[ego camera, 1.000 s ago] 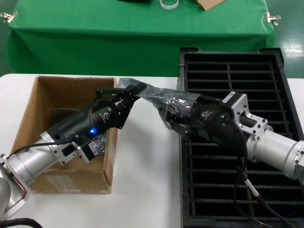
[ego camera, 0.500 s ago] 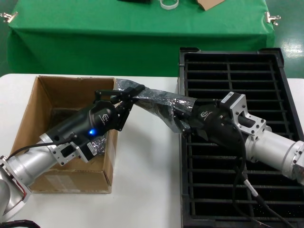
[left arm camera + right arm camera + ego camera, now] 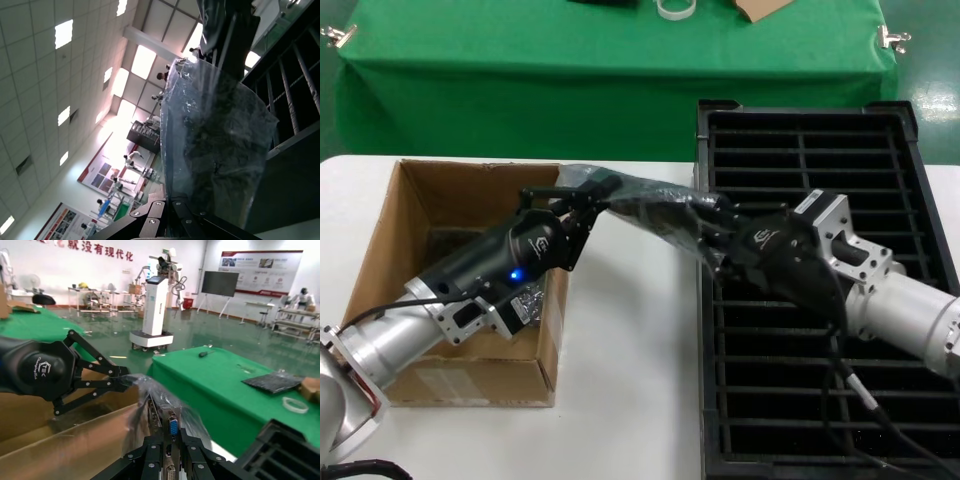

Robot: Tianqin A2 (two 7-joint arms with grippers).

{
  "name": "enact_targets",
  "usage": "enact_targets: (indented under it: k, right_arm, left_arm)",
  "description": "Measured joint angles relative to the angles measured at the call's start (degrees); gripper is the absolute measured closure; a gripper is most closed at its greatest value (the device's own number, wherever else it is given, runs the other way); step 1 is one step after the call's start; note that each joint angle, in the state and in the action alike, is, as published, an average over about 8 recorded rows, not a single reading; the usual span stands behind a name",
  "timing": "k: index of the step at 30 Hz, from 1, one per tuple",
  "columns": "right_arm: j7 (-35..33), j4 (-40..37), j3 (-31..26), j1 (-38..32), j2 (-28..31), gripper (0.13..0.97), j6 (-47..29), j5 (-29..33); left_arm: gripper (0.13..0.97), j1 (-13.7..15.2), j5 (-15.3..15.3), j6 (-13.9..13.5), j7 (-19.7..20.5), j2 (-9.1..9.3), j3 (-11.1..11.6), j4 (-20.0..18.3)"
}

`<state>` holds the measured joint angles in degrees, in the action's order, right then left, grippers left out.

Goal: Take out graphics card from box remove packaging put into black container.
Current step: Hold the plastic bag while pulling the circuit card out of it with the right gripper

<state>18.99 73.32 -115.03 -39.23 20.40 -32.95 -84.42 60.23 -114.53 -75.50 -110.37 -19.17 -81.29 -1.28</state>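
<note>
The graphics card (image 3: 167, 432) sits inside the packaging (image 3: 645, 205), which hangs stretched in the air between the box's (image 3: 380, 260) inner edge and the black container's (image 3: 910, 170) near-left edge. Your left gripper (image 3: 582, 196) pinches the bag's closed end right above the box rim, jaws pressed on the plastic. Your right gripper (image 3: 705, 225) reaches into the open end; in the right wrist view its jaws close on the card's bracket edge with the blue port.

Over the last second the right gripper has pulled slightly toward the container, and the bag has gone from sagging to taut and straighter. That reads as the extraction under way: the card is gripped but not yet out of its sleeve. You next need a steady pull apart, with the left grip firm so the bag does not follow the card.
</note>
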Motion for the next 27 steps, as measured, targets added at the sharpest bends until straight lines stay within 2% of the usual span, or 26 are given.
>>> enact_targets:
  k: [6, 11, 16, 22, 27]
  right_arm:
    - [6.7, 6.5, 2.0, 2.4, 1.6, 0.91, 0.8, 8.2]
    - [13.5, 13.4, 5.8, 5.3, 1.9, 0.91, -1.5, 18.1]
    - [20.3, 22.9, 11.9, 9.0, 0.1, 0.91, -7.7, 31.0]
    - [25.6, 34.3, 19.2, 13.1, -5.2, 0.91, -17.7, 46.7]
    - [28.0, 41.1, 23.6, 15.3, -9.4, 0.91, -23.4, 57.2]
  left_arm:
    - [0.958, 0.3, -0.1, 1.3, -0.5, 0.29, 0.2, 0.1]
    - [0.958, 0.5, -0.2, 2.2, -0.7, 0.53, 0.3, 0.1]
    - [0.958, 0.9, -0.5, 3.1, -0.9, 0.78, 0.6, 0.2]
    - [0.958, 1.3, -0.9, 4.0, -0.8, 1.15, 1.0, 0.2]
    - [0.958, 1.9, -1.2, 4.0, 2.3, 1.22, 1.3, 0.2]
